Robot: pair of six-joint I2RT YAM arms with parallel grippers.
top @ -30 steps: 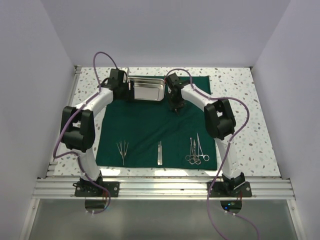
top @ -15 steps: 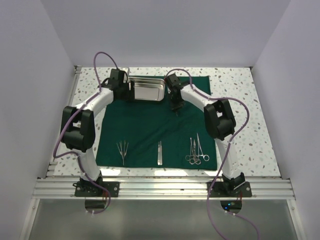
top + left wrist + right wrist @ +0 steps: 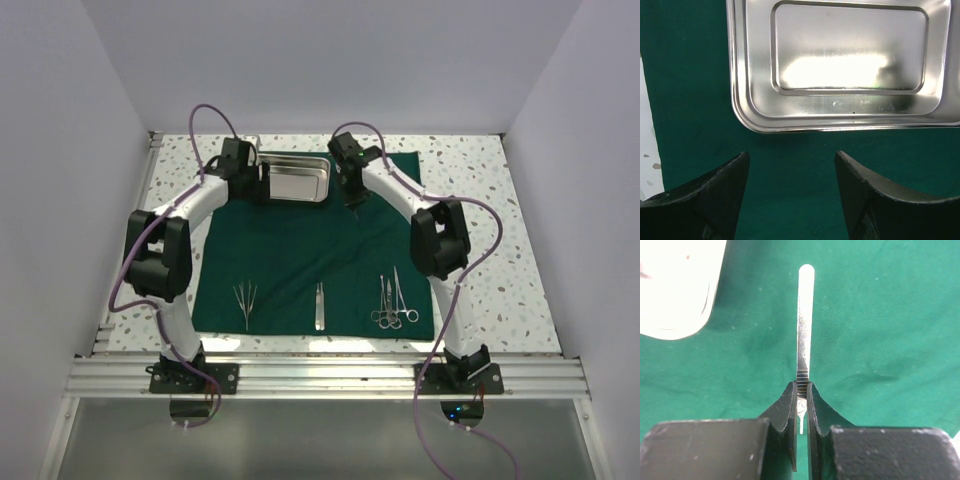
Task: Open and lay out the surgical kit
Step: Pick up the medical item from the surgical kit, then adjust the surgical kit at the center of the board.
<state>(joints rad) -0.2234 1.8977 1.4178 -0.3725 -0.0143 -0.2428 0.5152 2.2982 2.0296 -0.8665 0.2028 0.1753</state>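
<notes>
Steel tray [image 3: 850, 60] on green cloth [image 3: 290, 260] — right fingers [image 3: 782, 410] pinch a slim tool [image 3: 805, 320].

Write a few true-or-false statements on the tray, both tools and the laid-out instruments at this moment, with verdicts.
1. The steel tray is empty. True.
2. The right tool is open and holds nothing. False: it is shut on a slim steel instrument.
3. The left tool grips the tray's rim. False: its jaws stand open over the green cloth, short of the tray.
4. Tweezers, two slim pieces and clamps lie in a row on the cloth near the arms' bases. True.
</notes>
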